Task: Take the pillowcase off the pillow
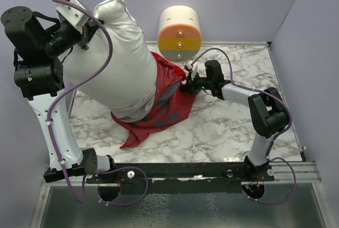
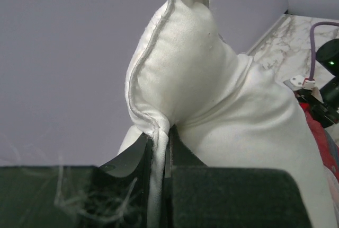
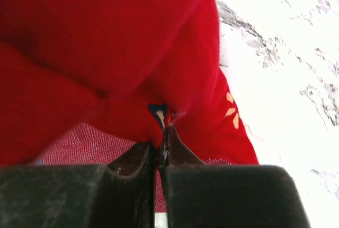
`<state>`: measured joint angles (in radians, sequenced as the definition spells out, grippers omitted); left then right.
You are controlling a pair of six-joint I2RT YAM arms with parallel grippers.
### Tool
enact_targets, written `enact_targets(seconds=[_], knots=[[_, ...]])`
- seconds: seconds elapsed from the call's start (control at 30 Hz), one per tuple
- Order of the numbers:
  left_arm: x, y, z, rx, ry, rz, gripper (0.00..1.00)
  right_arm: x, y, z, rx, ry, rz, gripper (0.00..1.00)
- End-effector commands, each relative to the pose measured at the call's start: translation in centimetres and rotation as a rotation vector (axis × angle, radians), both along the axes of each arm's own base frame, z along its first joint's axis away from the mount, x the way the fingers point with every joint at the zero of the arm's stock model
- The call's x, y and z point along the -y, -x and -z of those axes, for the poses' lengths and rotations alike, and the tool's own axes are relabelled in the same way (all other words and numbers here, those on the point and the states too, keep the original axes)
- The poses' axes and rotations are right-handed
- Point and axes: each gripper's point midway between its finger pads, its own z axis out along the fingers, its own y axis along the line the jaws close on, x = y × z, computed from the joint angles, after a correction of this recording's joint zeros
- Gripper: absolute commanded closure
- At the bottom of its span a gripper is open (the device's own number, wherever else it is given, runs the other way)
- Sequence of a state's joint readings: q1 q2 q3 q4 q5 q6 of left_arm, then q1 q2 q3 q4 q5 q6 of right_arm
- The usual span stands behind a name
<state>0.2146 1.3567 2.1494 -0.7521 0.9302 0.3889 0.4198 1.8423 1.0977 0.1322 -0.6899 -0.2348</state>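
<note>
The left gripper [image 2: 161, 133] pinched the pillow [image 1: 114, 63] by its seamed edge; its lower end was hidden inside the pillowcase [image 1: 170, 103], bunched on the table [image 1: 233, 130]. The right gripper [image 3: 159, 144] pinched that red cloth, its print too crumpled to read.

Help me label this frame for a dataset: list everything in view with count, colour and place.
pillow: one, white, lifted at the far left, lower end inside the cover
pillowcase: one, red with printed marks, around the pillow's lower end, trailing on the table's middle
cylinder: one, cream with orange and yellow bands, at the table's far edge
table: one, white-grey marble pattern, under everything
cables: two, purple, one along each arm
left gripper: one, black, shut on the pillow's seamed edge
right gripper: one, black, shut on the pillowcase
</note>
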Motion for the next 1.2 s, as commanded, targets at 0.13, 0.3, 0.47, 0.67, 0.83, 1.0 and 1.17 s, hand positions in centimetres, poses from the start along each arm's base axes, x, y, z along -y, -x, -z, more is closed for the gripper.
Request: enact_targets(seconds=[0.13, 0.3, 0.47, 0.67, 0.83, 1.0, 1.17], knots=[[-2.3, 4.1, -14.6, 0.566, 0.05, -0.218, 1.0, 1.6, -1.7, 2.0, -0.163, 0.0, 0.246, 0.99], [-4.2, 7.4, -20.3, 0.838, 0.06, -0.361, 1.0, 4.3, -3.6, 1.9, -0.305, -0.066, 0.475, 0.99], [-5.8, 10.6, -24.4, 1.041, 0.038, -0.49, 1.0, 6.5, -4.6, 2.2, -0.371, -0.081, 0.642, 0.99], [-7.6, 13.3, -26.9, 1.202, 0.034, -0.635, 1.0, 11.3, -6.0, 1.7, -0.433, -0.131, 0.905, 0.99], [-9.5, 15.4, -28.5, 1.324, 0.059, -0.771, 1.0, 17.3, -6.8, -0.2, -0.422, -0.208, 1.115, 0.99], [-10.7, 17.0, -29.5, 1.408, 0.068, -0.868, 1.0, 24.3, -6.8, -2.1, -0.401, -0.279, 1.351, 0.99], [-11.4, 17.0, -29.2, 1.416, 0.066, -0.917, 1.0, 32.4, -5.0, -4.9, -0.354, -0.423, 1.608, 0.99]])
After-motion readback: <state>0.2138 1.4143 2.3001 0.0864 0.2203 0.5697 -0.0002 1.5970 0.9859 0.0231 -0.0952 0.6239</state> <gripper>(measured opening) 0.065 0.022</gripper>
